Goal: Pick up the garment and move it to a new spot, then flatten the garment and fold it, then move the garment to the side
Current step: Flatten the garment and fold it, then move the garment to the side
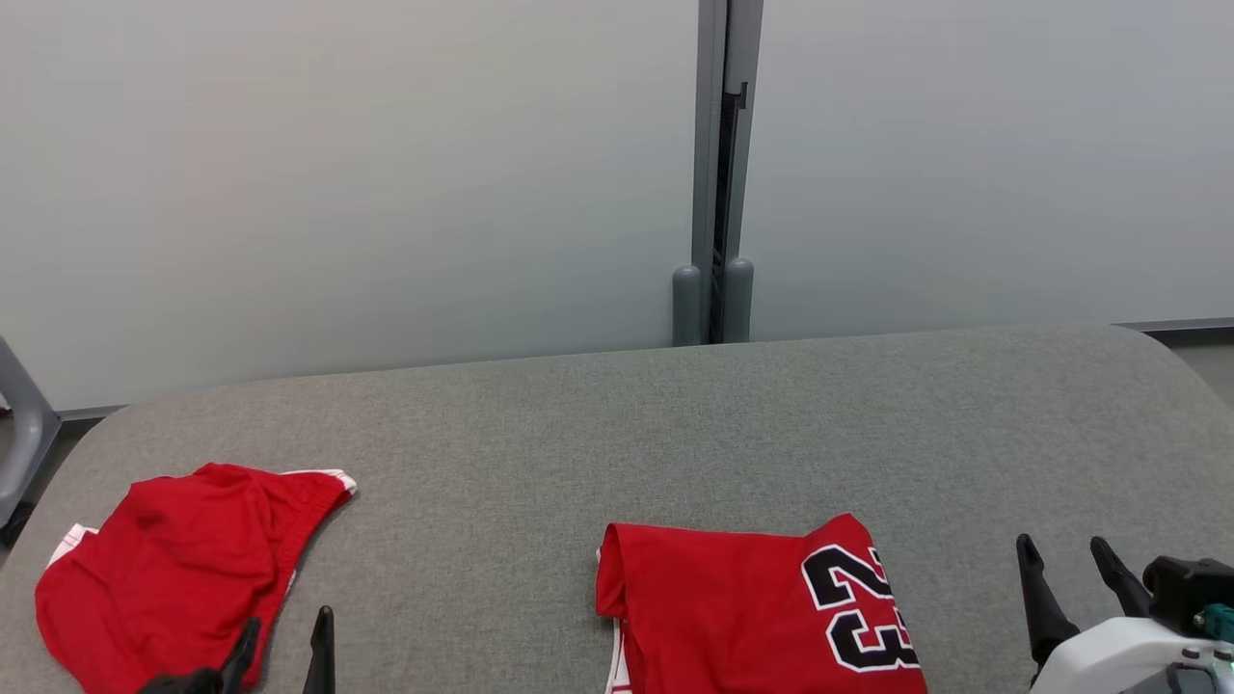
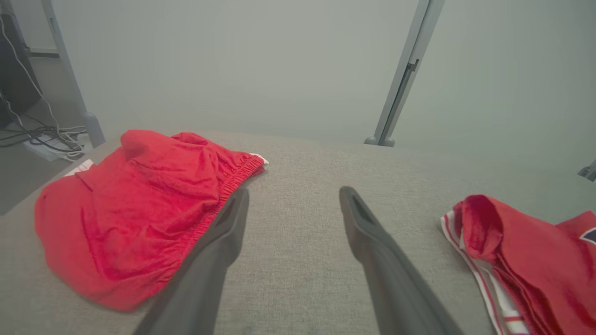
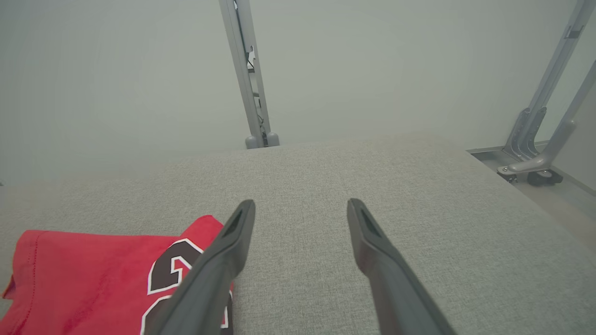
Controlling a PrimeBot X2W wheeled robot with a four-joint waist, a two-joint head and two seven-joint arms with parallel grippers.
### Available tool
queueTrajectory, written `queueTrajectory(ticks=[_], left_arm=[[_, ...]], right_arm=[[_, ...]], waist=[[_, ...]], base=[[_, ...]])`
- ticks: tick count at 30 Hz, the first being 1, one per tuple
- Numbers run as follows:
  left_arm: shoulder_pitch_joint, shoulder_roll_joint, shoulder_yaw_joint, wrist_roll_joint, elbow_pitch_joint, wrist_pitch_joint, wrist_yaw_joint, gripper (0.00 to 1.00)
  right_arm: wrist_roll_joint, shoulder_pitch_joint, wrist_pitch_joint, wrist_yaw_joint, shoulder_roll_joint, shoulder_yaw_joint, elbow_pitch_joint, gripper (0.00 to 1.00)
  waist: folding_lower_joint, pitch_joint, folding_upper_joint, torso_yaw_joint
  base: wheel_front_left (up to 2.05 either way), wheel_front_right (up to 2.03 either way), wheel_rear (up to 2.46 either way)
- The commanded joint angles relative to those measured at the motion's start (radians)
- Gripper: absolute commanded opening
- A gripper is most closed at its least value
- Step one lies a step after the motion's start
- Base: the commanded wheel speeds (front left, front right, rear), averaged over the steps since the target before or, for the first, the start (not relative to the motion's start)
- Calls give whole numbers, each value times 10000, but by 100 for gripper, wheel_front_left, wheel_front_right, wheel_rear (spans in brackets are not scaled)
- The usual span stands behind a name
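A folded red jersey (image 1: 752, 612) with a black and white 23 lies at the front middle of the grey table (image 1: 675, 424); its striped edge shows at the right of the left wrist view (image 2: 521, 265) and its numbered corner at the lower left of the right wrist view (image 3: 102, 279). Red shorts (image 1: 174, 569) lie rumpled at the front left (image 2: 139, 209). My left gripper (image 1: 289, 627) stands open just right of the shorts (image 2: 293, 197), holding nothing. My right gripper (image 1: 1065, 551) is open and empty, right of the jersey (image 3: 300, 207).
Pale partition panels with a grey post (image 1: 713, 173) stand behind the table. Cables (image 2: 42, 137) lie on the floor beyond the table's left end. Wheeled metal legs (image 3: 531, 163) stand off its right end. Bare grey cloth stretches between and behind the garments.
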Motion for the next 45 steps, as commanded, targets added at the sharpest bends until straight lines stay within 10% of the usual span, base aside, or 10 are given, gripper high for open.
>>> queueTrajectory(ticks=[1,37,45], left_arm=[[-15,147,47,142,-34,-4,93,100],[599,306,259,17,-1124,-289,605,100],[525,538,49,21,-1263,338,549,100]], right_arm=[[-87,50,92,9,-64,4,-156,100],[274,67,932,9,-57,654,-944,100],[460,-499,4024,8,-64,313,-578,100]], waist=[[0,-21,0,-10],[0,254,0,224],[0,408,0,691]], base=[[0,0,0],[0,0,0],[0,0,0]])
